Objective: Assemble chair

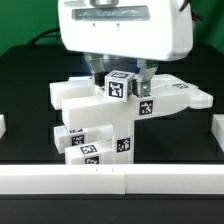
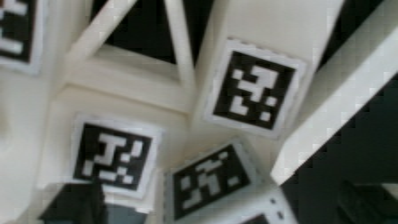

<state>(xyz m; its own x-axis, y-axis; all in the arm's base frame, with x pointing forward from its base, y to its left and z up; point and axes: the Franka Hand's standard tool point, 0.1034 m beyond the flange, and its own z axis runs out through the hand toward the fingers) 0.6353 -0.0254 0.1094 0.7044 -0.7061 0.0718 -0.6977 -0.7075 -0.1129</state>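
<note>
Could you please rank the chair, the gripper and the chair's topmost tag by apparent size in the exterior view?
1. Chair and gripper: roughly alike; the gripper is cropped at the top, so I won't rank them.
2. Topmost tag: clearly smallest.

Exterior near, wrist closer, both on chair point(image 1: 100, 120)

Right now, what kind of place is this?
Probably a robotics lab test bench: a large white robot gripper hangs over chunky white plastic chair parts with black-and-white square tags, on a black table fenced by white rails.
</note>
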